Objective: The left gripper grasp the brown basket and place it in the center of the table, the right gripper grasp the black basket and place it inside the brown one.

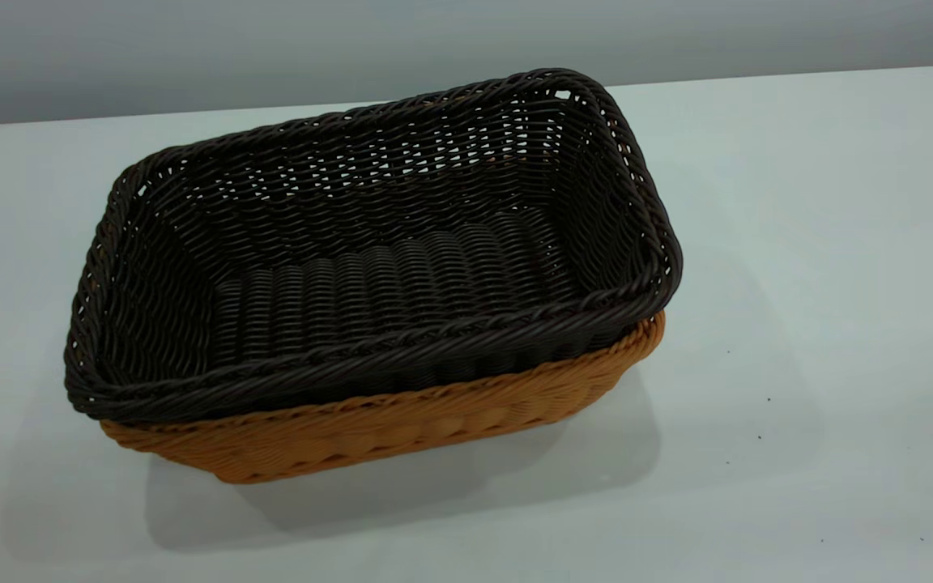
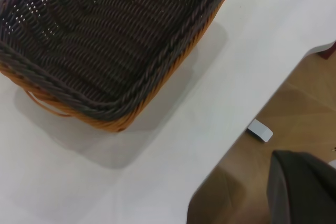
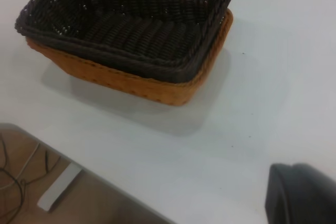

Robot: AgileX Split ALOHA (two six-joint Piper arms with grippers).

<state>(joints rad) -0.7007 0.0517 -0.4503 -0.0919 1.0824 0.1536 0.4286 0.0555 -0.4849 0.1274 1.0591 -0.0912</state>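
The brown basket holds the black basket on the table; no pincer shows in the exterior view.

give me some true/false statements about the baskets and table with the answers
1. The black basket sits nested inside the brown basket. True.
2. The black basket holds several objects. False: it is empty.
3. The stacked baskets rest on the white table. True.
4. A gripper is clamped on the black basket's rim in the exterior view. False: no gripper shows there and nothing touches the baskets.
5. The brown basket lies upside down. False: it stands upright under the black one.
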